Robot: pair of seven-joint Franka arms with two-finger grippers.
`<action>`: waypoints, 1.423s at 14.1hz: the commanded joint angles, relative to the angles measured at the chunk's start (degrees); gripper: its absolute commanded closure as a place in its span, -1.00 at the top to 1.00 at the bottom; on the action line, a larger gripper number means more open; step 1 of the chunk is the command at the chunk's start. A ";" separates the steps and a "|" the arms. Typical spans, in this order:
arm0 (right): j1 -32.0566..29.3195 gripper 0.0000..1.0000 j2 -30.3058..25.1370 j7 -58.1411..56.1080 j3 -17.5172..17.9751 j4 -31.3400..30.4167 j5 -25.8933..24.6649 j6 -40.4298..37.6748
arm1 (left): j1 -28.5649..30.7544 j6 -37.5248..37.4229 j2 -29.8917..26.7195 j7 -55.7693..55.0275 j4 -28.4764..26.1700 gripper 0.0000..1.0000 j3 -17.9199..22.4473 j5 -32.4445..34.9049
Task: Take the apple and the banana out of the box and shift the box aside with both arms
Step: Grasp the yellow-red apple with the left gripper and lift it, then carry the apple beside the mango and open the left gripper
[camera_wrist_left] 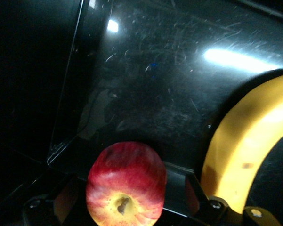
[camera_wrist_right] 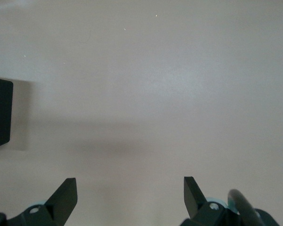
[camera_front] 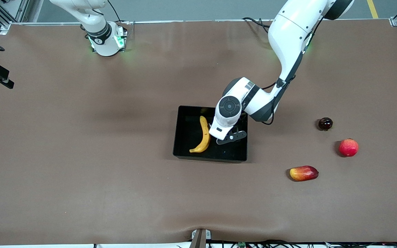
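Right arm waits up near its base at its own end of the table (camera_front: 81,189); right pincer (camera_wrist_right: 130,195) is just in the front view, at the far left edge, and its wrist view shows it spread wide over bare table, holding nothing, with only a corner of the box (camera_wrist_right: 0,113) in sight.

Box (camera_front: 184,137) sits mid-table. Banana (camera_front: 203,136) lies inside along the wall toward the right arm's end, tip pointing at the front camera. Left arm reaches down into the box beside it. The apple is hidden under the wrist in the front view; left wrist view shows apple (camera_wrist_left: 126,183) on the box floor, squarely between the fingers of the left pincer (camera_wrist_left: 127,202), stem dimple facing the lens. Fingers are apart, no contact that I can see. Banana (camera_wrist_left: 245,155) is just beside the apple there, near one finger.

Step in hand, my read: grasp the apple.
- Centre looks fine, so close straight, no lateral correction.
- Get the pads at the widest part of the apple; too high and a round, smooth skin likely squirts out.
- Watch the banana-side finger: a nudge could roll the banana into the apple.
- Lift vertically until clear of the box wall, then travel.
- Set down on free table, away from the mango (camera_front: 303,173), the pinkish-red round fruit (camera_front: 348,147) and the small dark fruit (camera_front: 325,123) toward the left arm's end.
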 commanded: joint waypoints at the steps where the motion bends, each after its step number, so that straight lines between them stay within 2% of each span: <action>1: -1.27 1.00 2.49 0.46 0.81 1.06 0.52 -0.30 | -0.53 0.28 -1.37 -0.88 -2.59 0.95 0.54 2.38; 4: -1.27 1.00 3.56 0.38 0.81 1.06 0.52 -0.56 | -0.18 0.28 -1.63 -0.53 -1.64 -0.86 0.45 2.39; 5: -1.27 1.00 3.56 0.46 0.81 1.06 0.61 -0.56 | -0.01 0.19 -1.99 -0.70 -0.76 -1.00 0.45 2.39; 9: -0.74 1.00 6.44 0.20 0.89 0.97 0.96 -0.39 | 0.78 -6.72 -3.13 -0.09 6.61 -1.00 0.89 2.56; 11: -0.31 1.00 7.07 -0.15 0.98 1.06 -0.27 0.14 | 2.97 -9.73 -5.41 2.27 8.30 -1.00 0.98 2.56; 15: -1.00 1.00 7.60 -0.24 0.98 0.89 -0.89 5.66 | 11.66 -10.79 -10.86 10.97 8.21 -1.00 0.36 2.03; 17: -1.18 1.00 9.08 -0.24 0.98 0.97 -3.77 6.38 | 15.53 -14.20 -11.66 19.64 8.12 -1.00 1.06 2.65; 20: -1.44 1.00 11.98 0.11 0.81 0.97 -7.30 8.13 | 25.72 -15.27 -11.14 31.95 7.25 -1.00 1.06 3.43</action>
